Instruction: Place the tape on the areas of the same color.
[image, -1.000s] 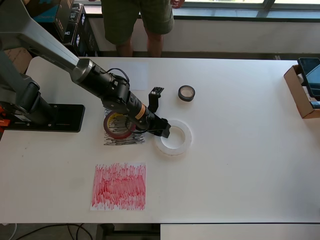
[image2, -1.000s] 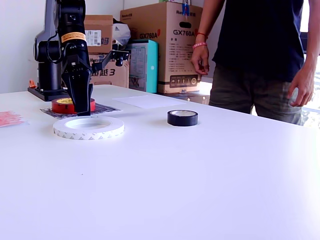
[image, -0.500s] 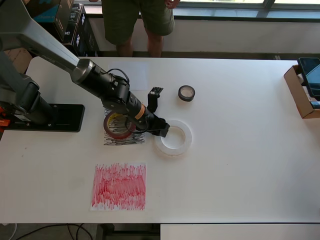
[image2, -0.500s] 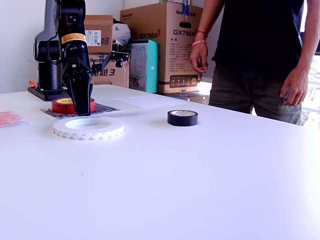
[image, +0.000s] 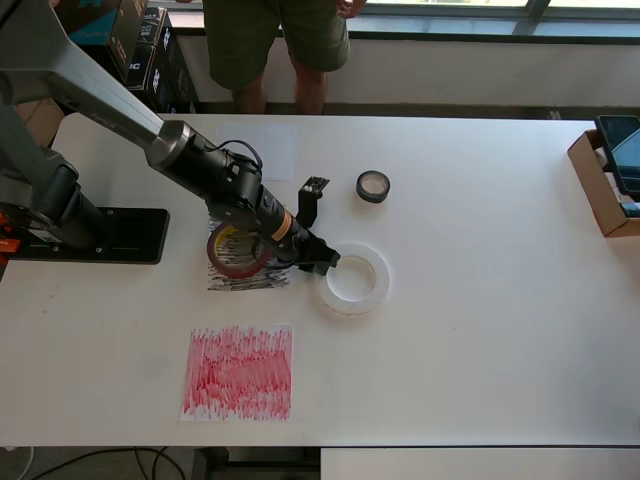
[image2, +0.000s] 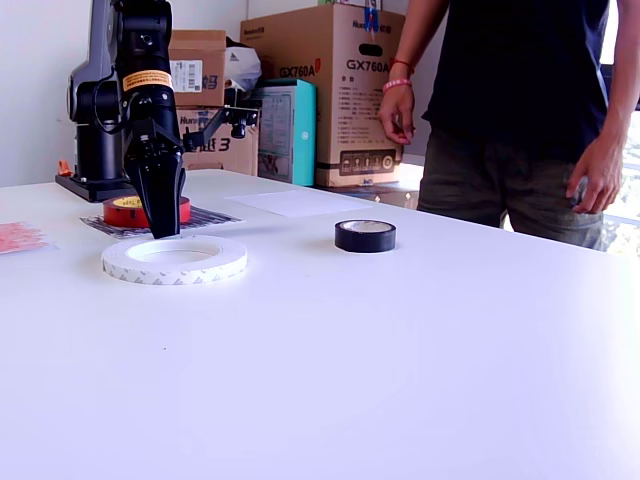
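A white worktop (image: 480, 330) stands in daylight. Cardboard boxes (image2: 335, 95) are stacked behind it, a person (image2: 520, 110) stands at its far edge, beside a white wall (image2: 40, 80).

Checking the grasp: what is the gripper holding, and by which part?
Cannot tell: the gripper tips meet the white tape ring at its rim, ring flat on the table.

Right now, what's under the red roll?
The red roll sits on the black sheet, whose scribbled edges show around it. The part under the roll and the hand is covered.
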